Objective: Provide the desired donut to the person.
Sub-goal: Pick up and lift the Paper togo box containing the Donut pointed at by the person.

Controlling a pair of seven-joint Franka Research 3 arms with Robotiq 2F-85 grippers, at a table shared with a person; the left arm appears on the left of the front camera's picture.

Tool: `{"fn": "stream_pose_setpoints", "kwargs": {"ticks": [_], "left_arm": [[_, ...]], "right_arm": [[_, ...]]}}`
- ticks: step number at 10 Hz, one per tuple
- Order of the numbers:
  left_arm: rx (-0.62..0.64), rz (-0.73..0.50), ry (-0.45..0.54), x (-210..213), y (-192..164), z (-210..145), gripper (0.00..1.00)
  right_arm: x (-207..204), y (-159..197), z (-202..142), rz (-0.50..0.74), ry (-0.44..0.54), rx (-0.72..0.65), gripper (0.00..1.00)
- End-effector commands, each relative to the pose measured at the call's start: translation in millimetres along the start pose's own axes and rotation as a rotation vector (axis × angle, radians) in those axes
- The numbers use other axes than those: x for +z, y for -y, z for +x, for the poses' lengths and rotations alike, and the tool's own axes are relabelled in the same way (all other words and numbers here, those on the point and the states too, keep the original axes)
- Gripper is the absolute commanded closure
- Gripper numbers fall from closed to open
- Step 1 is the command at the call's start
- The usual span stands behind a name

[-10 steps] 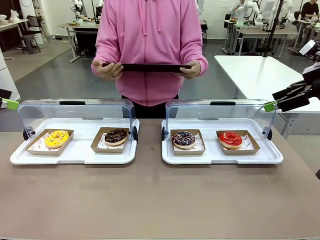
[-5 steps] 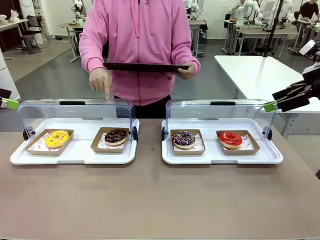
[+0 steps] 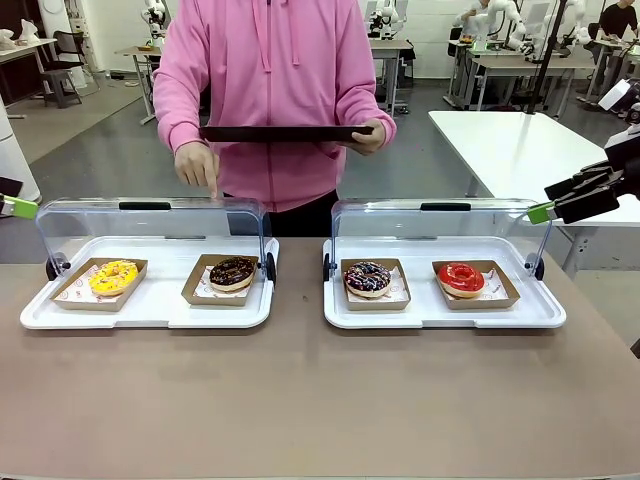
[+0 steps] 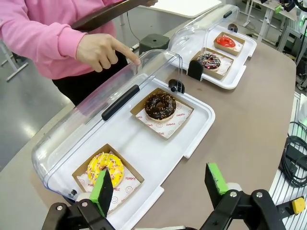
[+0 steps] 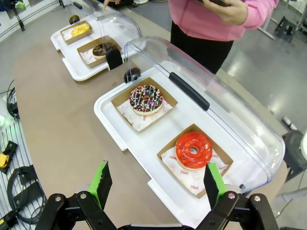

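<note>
The person (image 3: 275, 90) in a pink hoodie stands at the far side, holding a dark tray (image 3: 285, 132) in one hand. Their other hand (image 3: 198, 165) points a finger down at the clear lid just above the chocolate donut (image 3: 232, 271) (image 4: 160, 105). A yellow donut (image 3: 113, 276) lies to its left. A sprinkled donut (image 3: 368, 278) and a red donut (image 3: 460, 278) (image 5: 193, 150) lie in the right case. My left gripper (image 4: 159, 181) hovers open near the yellow donut's end. My right gripper (image 5: 157, 181) (image 3: 548, 200) hangs open beside the red donut's end. Both hold nothing.
Each donut sits in a brown paper tray inside one of two white display trays (image 3: 150, 320) (image 3: 440, 320) with clear lids (image 3: 150, 215) (image 3: 440, 215) swung up at the back. Brown tabletop (image 3: 320, 400) stretches in front. A white table (image 3: 510, 140) stands at the back right.
The person took one hand off the dark tray and lowered it to point at the left case's lid over the chocolate donut. Neither arm has moved.
</note>
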State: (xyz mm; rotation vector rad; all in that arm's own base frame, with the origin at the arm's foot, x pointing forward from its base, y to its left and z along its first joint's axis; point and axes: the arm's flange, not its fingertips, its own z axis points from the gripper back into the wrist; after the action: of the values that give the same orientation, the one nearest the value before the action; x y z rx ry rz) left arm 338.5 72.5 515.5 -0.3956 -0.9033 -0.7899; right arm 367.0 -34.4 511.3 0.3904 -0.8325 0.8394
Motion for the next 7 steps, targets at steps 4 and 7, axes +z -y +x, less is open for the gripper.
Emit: {"fn": "stream_pose_setpoints", "kwargs": {"ticks": [4,7], "left_arm": [[-0.001,-0.008,0.007,0.4,-1.1,-1.1,0.0],[-0.129,-0.005,-0.1,-12.5,20.7,19.6,0.0]], "right_arm": [[-0.9,-0.3,-1.3,0.012,-0.001,0.01,0.0],[-0.9,-0.3,-1.3,0.012,-0.001,0.01,0.0]]}}
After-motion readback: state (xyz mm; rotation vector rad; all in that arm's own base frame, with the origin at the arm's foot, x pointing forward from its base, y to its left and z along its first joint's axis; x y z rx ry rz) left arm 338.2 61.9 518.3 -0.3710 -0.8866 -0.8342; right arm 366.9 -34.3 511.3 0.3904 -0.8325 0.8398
